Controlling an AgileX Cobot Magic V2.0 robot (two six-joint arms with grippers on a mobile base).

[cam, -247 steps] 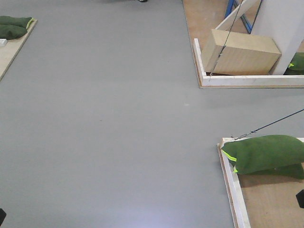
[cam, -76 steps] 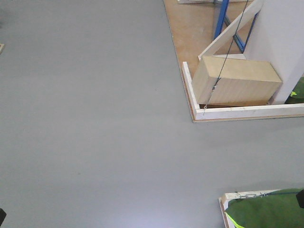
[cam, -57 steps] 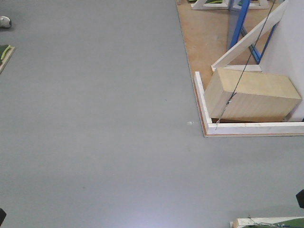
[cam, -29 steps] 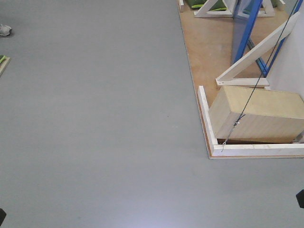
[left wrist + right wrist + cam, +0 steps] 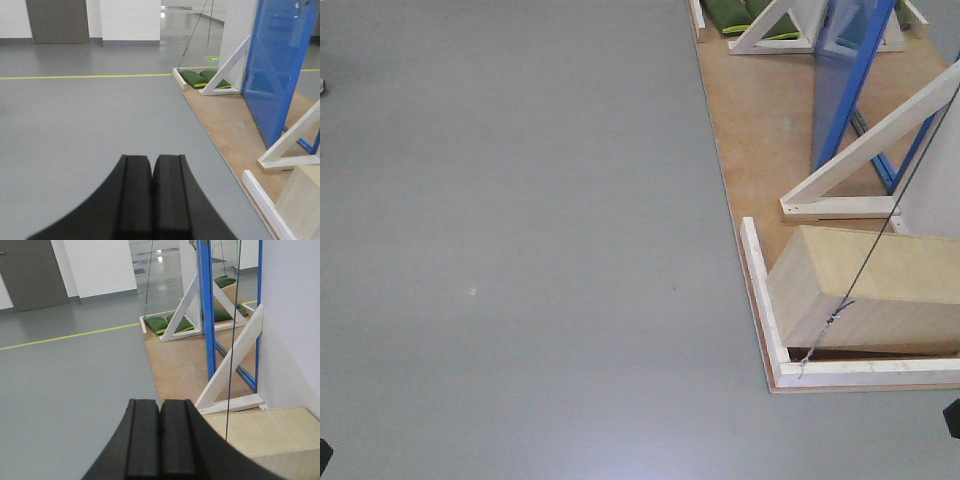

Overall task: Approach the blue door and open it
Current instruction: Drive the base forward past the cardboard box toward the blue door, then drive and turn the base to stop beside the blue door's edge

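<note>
A: The left gripper (image 5: 151,195) and right gripper (image 5: 160,440) are both pressed shut and empty. Where's the blue door (image 5: 272,75)?

B: Ahead on the right, standing on the plywood platform (image 5: 760,130). Turning in too tight could clip the white kerb (image 5: 766,300) or the wooden box (image 5: 865,290).

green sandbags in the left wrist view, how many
2: one sandbag at the far corner of the platform, the other beside it against the white brace; the blue door may hide more.

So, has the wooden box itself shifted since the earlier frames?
No. The wooden box still sits in the same corner of the white kerb; only the camera has advanced.
</note>
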